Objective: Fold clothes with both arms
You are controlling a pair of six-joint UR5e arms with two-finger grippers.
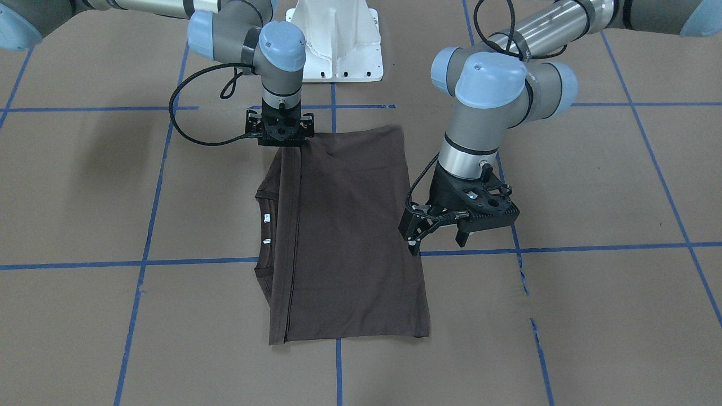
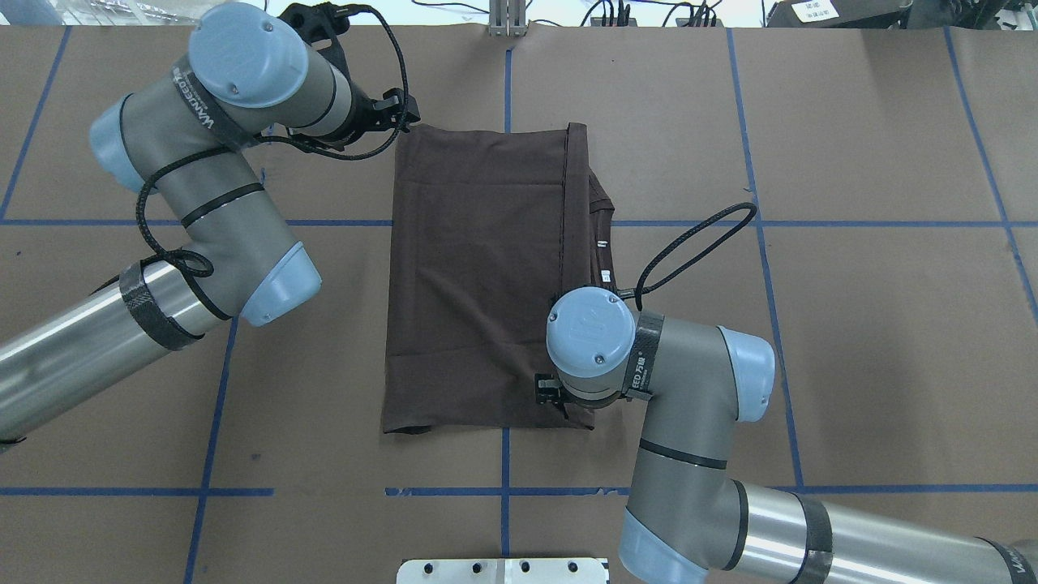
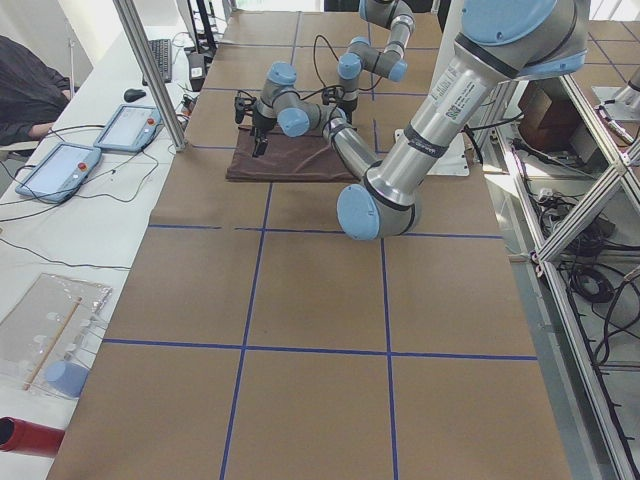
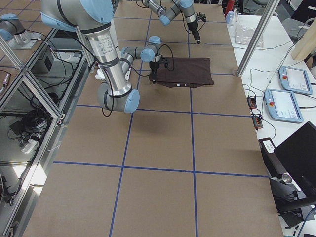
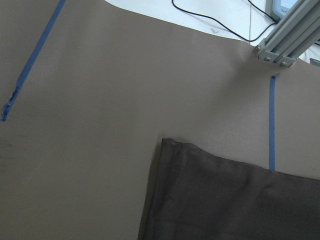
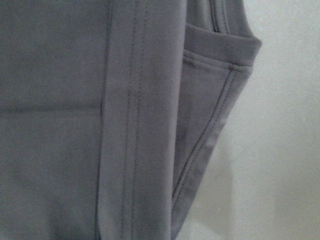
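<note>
The dark grey-brown T-shirt (image 1: 350,237) lies flat on the brown table, folded into a rectangle (image 2: 478,276). Its collar with small white tags (image 1: 266,217) pokes out from under the folded layer. My left gripper (image 1: 439,239) is open and empty. It hangs above the table by the shirt's far corner (image 2: 401,113), and the left wrist view shows that corner (image 5: 225,200) from above. My right gripper (image 1: 280,135) points down on the shirt's near corner on the collar side. Its fingers are hidden, and the right wrist view shows cloth and hem seams (image 6: 120,125) close up, with bare table at the right.
The white pedestal base (image 1: 338,45) stands at the robot's edge of the table. Blue tape lines (image 1: 338,259) grid the brown surface. Beyond the far edge are a metal post (image 3: 150,70), two tablets (image 3: 60,165) and cables.
</note>
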